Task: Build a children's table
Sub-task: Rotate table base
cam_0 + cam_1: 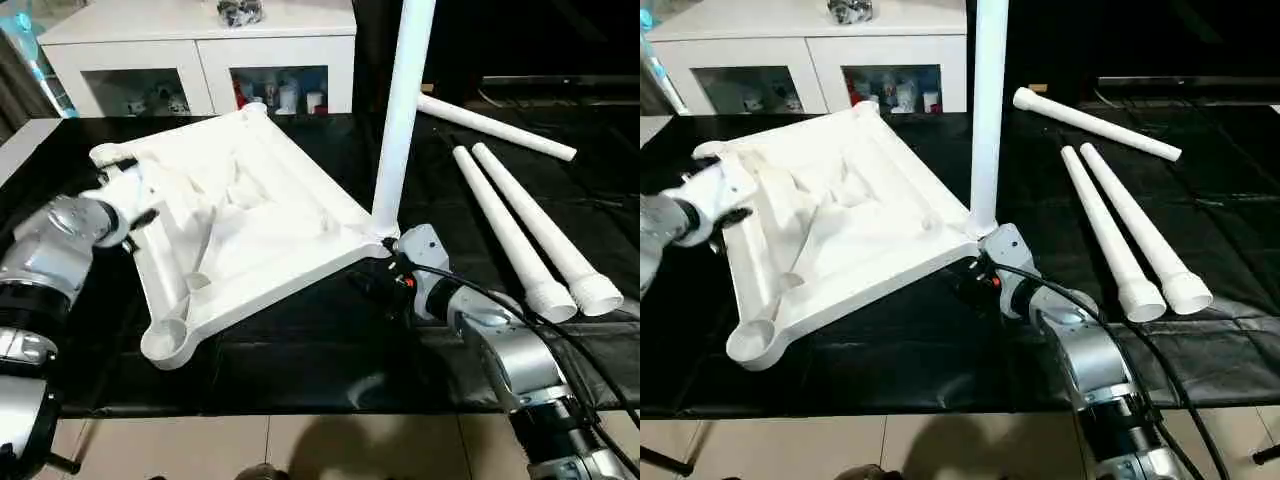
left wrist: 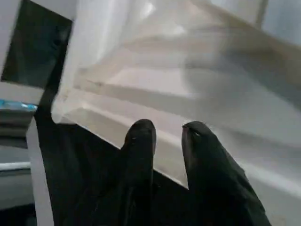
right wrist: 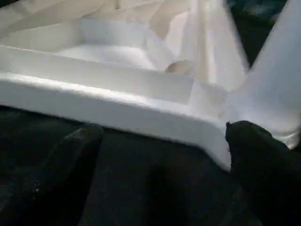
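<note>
The white table top lies flat, underside up on the black cloth. One leg stands upright in the right corner's socket. Three more legs lie to the right: one at the back, two side by side. My left gripper is at the top's left rim; in the left wrist view its fingertips stand slightly apart in front of the rim. My right gripper is open wide just in front of the right corner, holding nothing.
A white cabinet with glass doors stands behind the table, with small items inside. The black cloth ends at the front edge, with tan floor below. Cables run along my right forearm.
</note>
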